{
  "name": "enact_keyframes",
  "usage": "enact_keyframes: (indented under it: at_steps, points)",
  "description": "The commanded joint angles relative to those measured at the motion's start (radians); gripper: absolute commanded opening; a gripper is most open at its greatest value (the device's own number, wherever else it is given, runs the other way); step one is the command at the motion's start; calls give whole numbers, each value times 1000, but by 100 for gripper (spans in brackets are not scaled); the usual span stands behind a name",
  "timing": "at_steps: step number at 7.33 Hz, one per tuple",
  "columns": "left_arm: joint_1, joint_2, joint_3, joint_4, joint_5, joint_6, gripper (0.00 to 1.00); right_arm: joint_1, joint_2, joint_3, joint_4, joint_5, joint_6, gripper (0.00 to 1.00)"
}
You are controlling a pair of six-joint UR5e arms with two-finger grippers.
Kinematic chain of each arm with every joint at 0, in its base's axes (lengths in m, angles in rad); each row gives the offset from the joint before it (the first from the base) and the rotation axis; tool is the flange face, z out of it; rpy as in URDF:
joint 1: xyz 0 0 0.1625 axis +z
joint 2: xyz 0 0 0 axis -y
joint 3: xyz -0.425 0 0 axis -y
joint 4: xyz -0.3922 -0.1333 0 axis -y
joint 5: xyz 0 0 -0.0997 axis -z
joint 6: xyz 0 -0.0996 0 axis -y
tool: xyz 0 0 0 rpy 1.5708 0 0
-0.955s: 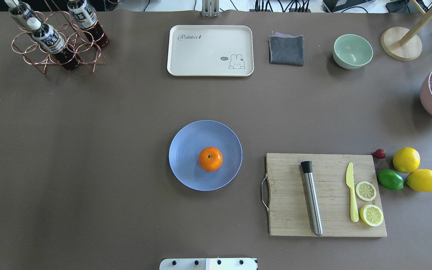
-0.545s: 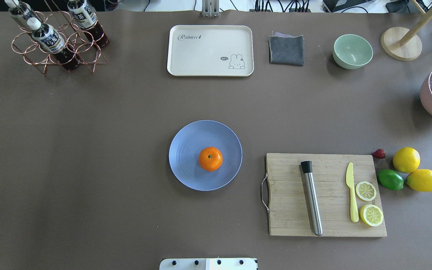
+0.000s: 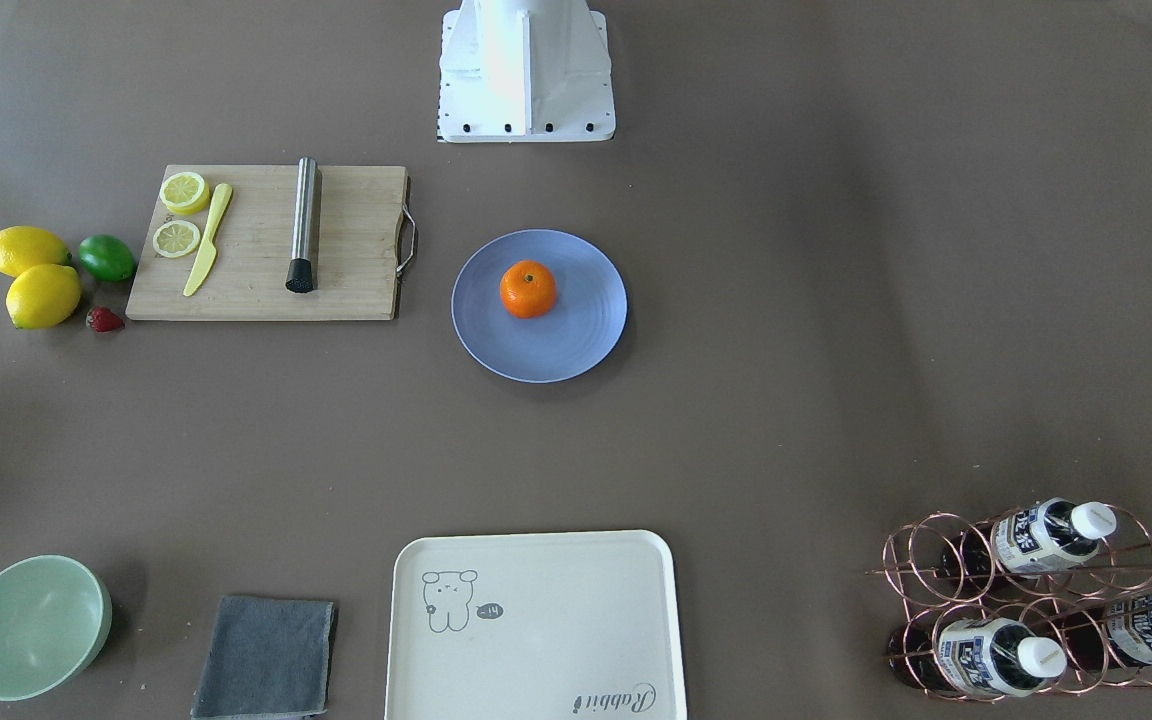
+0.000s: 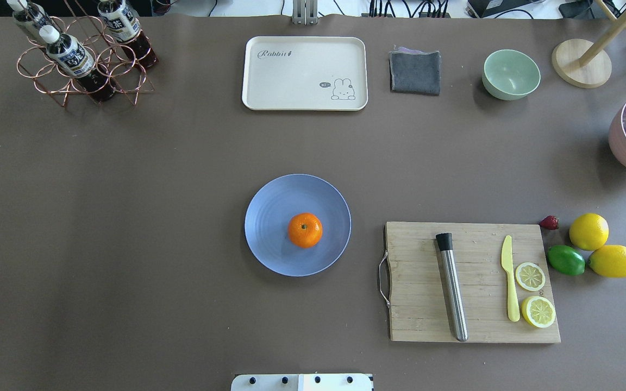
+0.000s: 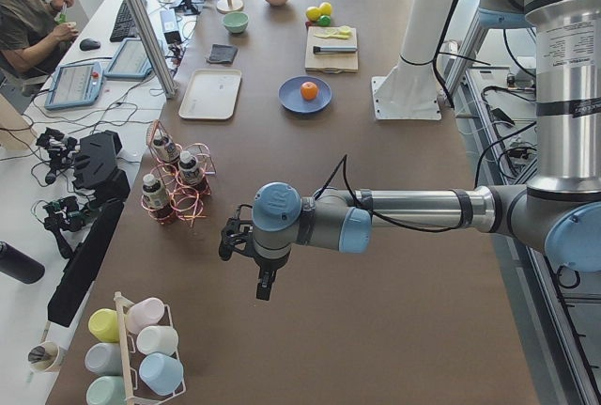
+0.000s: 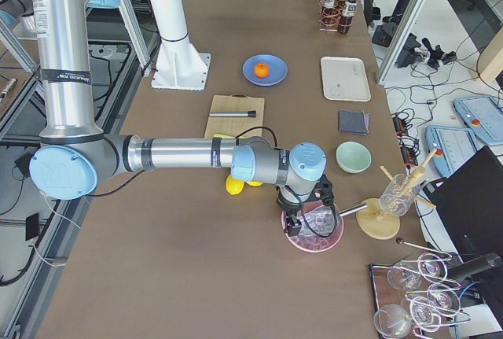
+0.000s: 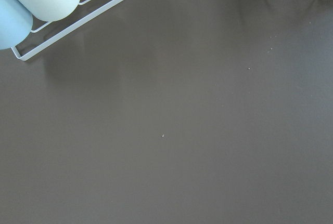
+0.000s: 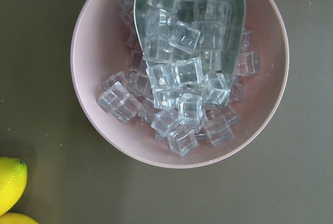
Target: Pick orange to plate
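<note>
Both claws are hanging well away from the fruit; they're spread wide.
Orange (image 4: 305, 230) is sitting mid-desk on the plate (image 4: 269, 217); I'm judging it placed, so I'm leaving it undisturbed.

Two arms (image 5: 413, 210) (image 6: 169, 154) of like build are shown: brushed silver-grey alu. tubes joined by rounded grey housings w/ pale-blue end caps (image 5: 277, 206). A dark ring band is seen on the near forearm in the left side view, and a black label strip w/ small white print, illegible, on each upright tube (image 6: 69, 75). Thin black cables are run along the forearms to black wrist assys. carrying the grippers (image 5: 264, 285) (image 6: 308, 217). A white column (image 6: 169, 9) is bolted to a white sq. base plate (image 3: 524, 70), a row of dark screws along its edge.
</note>
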Motion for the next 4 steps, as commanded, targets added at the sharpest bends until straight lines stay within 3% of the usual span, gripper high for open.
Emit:
enact_keyframes:
  at_steps: [1, 4]
  points:
    - [0, 4, -1, -3, 0, 0, 97, 0, 0, 0, 0, 1, 0, 100]
    - [0, 18, -3, -8, 0, 0, 97, 0, -2, 8, 0, 5, 2, 100]
